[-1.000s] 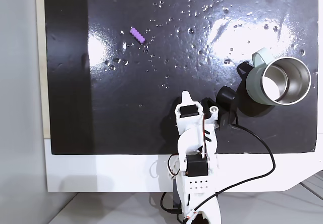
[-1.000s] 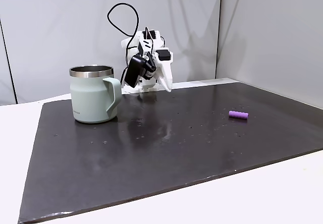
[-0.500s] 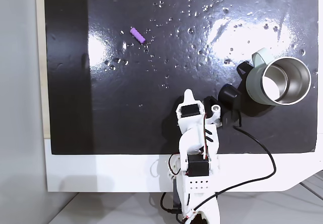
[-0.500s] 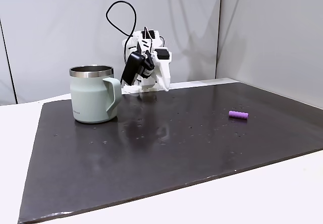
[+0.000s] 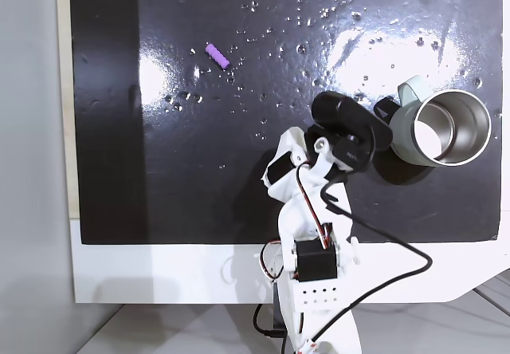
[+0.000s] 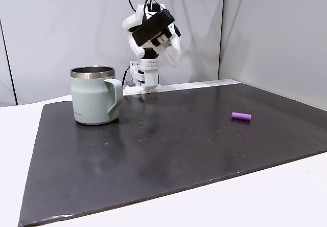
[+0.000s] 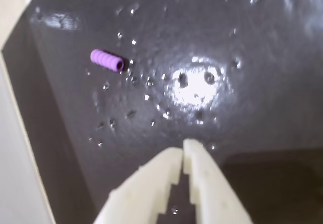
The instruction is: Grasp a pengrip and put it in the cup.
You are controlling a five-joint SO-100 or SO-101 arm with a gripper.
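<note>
Pengrip first, at the far left of my wrist view: a short lilac ribbed tube lying on its side on the glossy black mat, well ahead of my fingertips and off to their left. From above it sits toward the mat's upper left, well apart from me and from everything else. I judge it light and rubbery, soft enough to squash a little and likely to roll along the slick surface, so I would close across its middle, pads square to its length. Moving right, my gripper has its jaws shut, tips touching, holding nothing; it is raised clear of the mat in the side view. Farthest right from above stands the cup, upright, steel mouth open, handle toward the top. Pale specks and glare scatter across the mat and could be mistaken for small parts. My wrist camera cuts off my fingers below the tips, and whether the tube's bore is open I cannot make out
</note>
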